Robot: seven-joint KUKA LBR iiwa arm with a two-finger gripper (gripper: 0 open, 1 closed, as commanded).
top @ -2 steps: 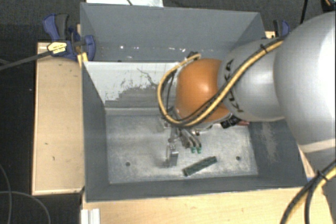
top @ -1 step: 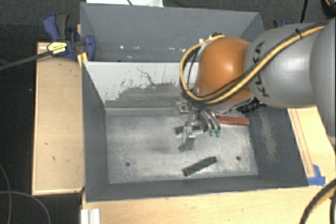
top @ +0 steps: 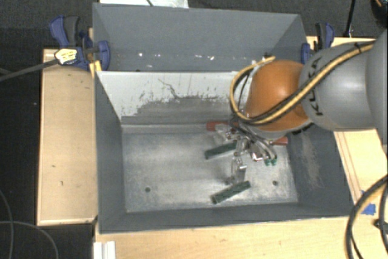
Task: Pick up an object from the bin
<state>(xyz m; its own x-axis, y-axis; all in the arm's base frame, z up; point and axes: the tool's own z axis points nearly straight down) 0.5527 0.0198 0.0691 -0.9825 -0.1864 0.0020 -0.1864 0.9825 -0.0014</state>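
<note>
Low over a red strip in the grey bin (top: 163,176), the arm's (top: 345,94) jaws, state impossible to tell, should straddle the strip squarely before closing

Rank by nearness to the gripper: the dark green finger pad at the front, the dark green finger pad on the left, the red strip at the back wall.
1. Front dark green finger pad, part of the gripper.
2. Left dark green finger pad; part of the gripper too.
3. Red strip, back wall.
</note>
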